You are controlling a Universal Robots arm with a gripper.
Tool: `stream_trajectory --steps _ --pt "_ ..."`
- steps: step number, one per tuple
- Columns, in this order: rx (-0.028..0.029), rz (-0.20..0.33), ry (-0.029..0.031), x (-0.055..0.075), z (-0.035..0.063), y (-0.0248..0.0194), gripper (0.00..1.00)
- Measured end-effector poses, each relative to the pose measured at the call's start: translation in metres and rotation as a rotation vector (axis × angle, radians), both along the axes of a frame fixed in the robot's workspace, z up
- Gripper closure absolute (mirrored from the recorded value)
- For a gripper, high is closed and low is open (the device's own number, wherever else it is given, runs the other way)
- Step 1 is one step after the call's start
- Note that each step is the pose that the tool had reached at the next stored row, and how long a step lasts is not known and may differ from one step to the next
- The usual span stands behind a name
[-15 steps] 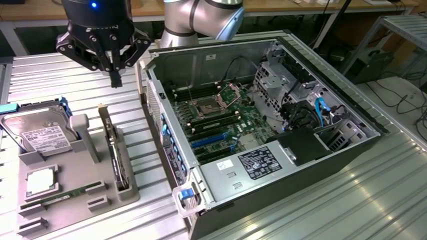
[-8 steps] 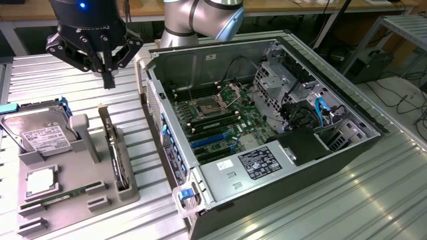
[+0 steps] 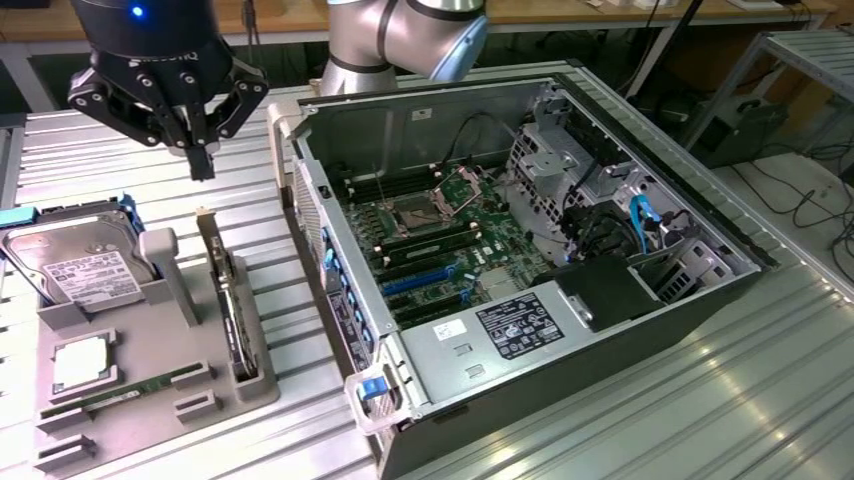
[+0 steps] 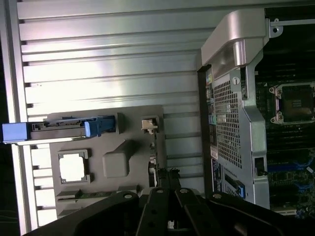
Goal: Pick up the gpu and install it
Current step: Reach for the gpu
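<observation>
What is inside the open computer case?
A motherboard with a CPU socket, blue slots, a power supply and blue cables. What lies under the power supply is covered.

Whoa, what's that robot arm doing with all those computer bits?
A robot arm is working on putting a gpu into the open computer case. Right now its pincer is shut and empty, hanging in the air above the gray tray. The gpu stands on edge in that tray, untouched, near a hard drive.
</observation>
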State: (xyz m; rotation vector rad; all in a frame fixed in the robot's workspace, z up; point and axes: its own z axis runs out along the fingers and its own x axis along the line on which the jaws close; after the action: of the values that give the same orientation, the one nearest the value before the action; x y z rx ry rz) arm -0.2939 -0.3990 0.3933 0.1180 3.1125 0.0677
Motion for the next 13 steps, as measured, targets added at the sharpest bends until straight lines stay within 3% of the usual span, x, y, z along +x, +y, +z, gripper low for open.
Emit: stream_trajectory --steps 5,13 --pt "-0.0001 0.000 0.0000 -0.012 0.0000 -0.0017 0.89" --pt "-0.0001 0.001 0.0001 -0.013 -0.0007 -0.0193 0.89"
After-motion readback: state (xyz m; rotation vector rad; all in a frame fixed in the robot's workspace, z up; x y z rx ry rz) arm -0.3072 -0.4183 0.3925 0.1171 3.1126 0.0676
